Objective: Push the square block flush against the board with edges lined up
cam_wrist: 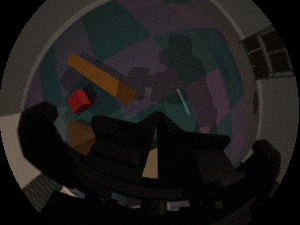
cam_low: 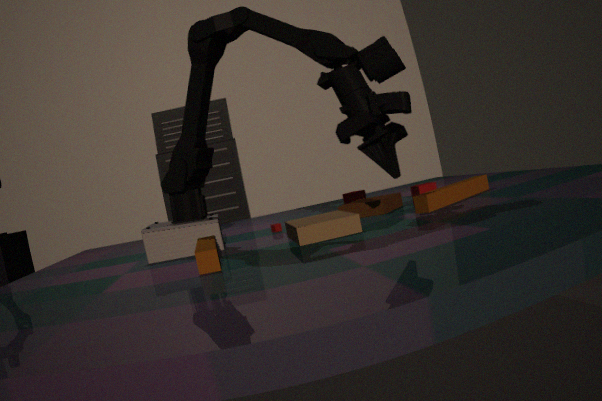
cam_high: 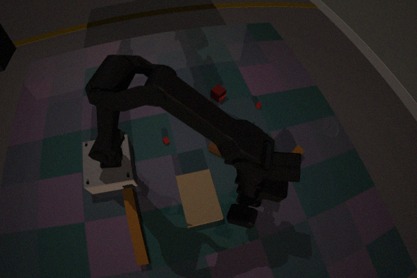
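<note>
Dim checkered floor (cam_high: 62,159); the arm (cam_high: 194,110) hides most of the brown square block (cam_high: 214,148); hand (cam_low: 387,161) closed, empty.

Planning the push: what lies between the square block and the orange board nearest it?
A small red cube lies between the square block and the board, seen in the wrist view; the arm hides that stretch from the top.
</note>
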Available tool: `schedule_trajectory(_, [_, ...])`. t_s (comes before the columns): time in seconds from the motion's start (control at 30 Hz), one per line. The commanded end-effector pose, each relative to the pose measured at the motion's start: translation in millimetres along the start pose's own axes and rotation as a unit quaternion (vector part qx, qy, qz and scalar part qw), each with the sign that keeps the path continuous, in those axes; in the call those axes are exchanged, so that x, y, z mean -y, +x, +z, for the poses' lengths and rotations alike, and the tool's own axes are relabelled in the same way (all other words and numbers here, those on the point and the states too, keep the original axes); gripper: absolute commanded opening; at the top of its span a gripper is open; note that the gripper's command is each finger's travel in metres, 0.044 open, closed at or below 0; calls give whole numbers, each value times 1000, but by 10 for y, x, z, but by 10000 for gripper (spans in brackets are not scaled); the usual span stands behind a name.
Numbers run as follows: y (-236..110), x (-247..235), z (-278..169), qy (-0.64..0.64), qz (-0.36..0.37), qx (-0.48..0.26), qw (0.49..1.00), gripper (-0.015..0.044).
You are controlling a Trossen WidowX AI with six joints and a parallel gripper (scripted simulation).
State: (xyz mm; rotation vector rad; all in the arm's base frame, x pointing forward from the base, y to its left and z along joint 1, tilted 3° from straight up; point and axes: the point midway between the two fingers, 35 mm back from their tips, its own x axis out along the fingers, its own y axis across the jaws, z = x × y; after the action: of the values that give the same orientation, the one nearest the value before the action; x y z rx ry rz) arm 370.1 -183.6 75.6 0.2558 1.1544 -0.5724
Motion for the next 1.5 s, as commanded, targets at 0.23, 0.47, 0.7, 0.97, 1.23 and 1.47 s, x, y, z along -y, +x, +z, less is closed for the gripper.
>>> schedule_trajectory(0.23, [-94, -724, -129, -172, 45, -26, 984, 0])
schedule_trajectory(0.47, [-190, -1176, -288, -282, 74, -38, 956, 0])
schedule_trajectory(0.7, [-309, -1590, -490, -382, 102, -45, 917, 0])
schedule_trajectory(0.97, [-446, -1994, -754, -488, 128, -56, 861, 0])
schedule_trajectory(1.23, [-590, -2333, -1042, -584, 148, -65, 796, 0])
schedule_trajectory(1.47, [-715, -2565, -1289, -653, 164, -73, 736, 0])
